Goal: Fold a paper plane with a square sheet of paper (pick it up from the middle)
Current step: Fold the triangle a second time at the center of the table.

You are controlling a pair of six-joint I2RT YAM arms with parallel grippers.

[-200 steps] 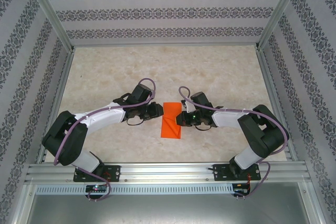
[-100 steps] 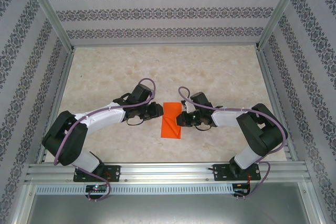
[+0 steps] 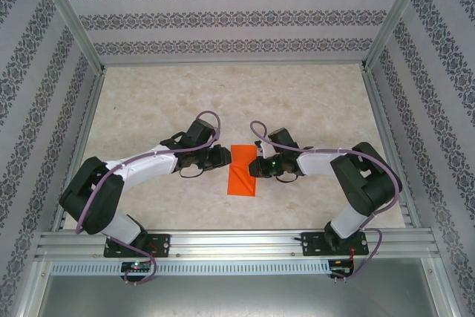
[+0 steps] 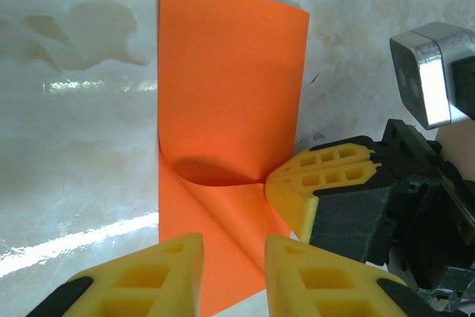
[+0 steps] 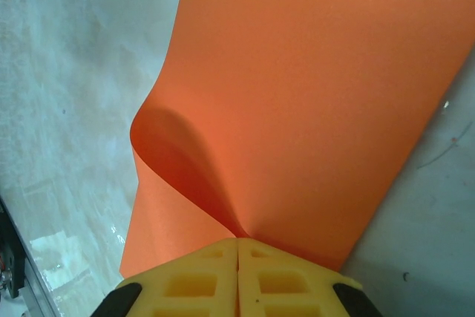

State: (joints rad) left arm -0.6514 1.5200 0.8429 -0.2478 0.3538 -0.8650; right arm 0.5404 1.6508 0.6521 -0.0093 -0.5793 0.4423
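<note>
The square sheet of paper (image 3: pixel 242 172), folded into a narrow orange strip, lies mid-table (image 3: pixel 223 94), nearer the front edge. The right gripper (image 5: pixel 237 246) is pinched closed on its right edge, where the paper curls up. The left gripper (image 4: pixel 234 246) hovers at its left edge, jaws slightly apart, holding nothing.

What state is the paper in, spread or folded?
Folded: the paper is a narrow rectangle, not square, and bulges where the shut right tool pinches it.

bare table (image 3: pixel 237 94) beyond the sheet (image 3: pixel 241 176), right claw (image 5: pixel 237 246) at its edge

Overhead, two wrist close-ups, shared paper (image 3: pixel 240 176)
</note>
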